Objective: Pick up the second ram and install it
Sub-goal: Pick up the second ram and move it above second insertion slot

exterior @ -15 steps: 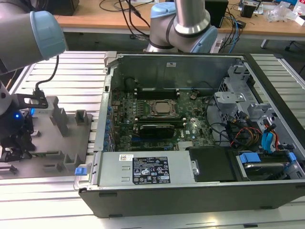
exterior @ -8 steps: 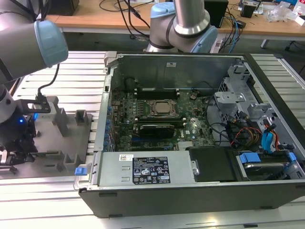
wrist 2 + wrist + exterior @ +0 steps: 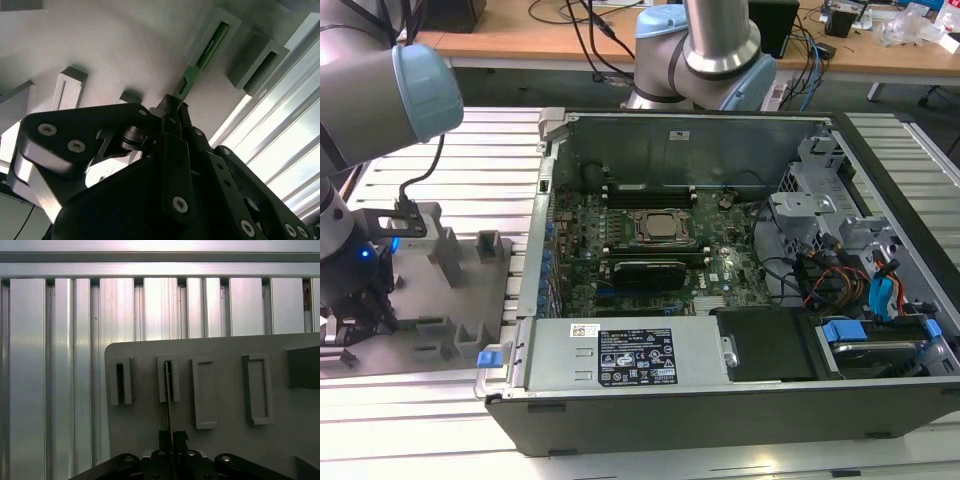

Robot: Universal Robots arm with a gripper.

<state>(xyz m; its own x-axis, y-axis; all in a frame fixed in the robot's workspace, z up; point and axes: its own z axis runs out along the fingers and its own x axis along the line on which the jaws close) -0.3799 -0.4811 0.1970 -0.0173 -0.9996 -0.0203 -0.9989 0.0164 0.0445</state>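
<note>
Green second ram [image 3: 207, 50] stands in a slot of the grey holder block [image 3: 450, 265], at nine o'clock from the computer case [image 3: 720, 410] in the exterior view. The fingers [image 3: 170, 112] pinch its end tight. I think a straight pull, no tilt, suits it.

Second ram [image 3: 202, 55]: far end in a holder slot [image 3: 161, 382], near end clamped between the fingers of the gripper [image 3: 172, 104]. A neighbouring slot [image 3: 127, 382] lies just beside.

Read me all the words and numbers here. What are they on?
Black label on the grey metal box: too small to read.
White sticker beside it: too small to read.
Small sticker on the case's back wall: blurred, unreadable.
The second ram, gripped by the gripper: no readable print.
</note>
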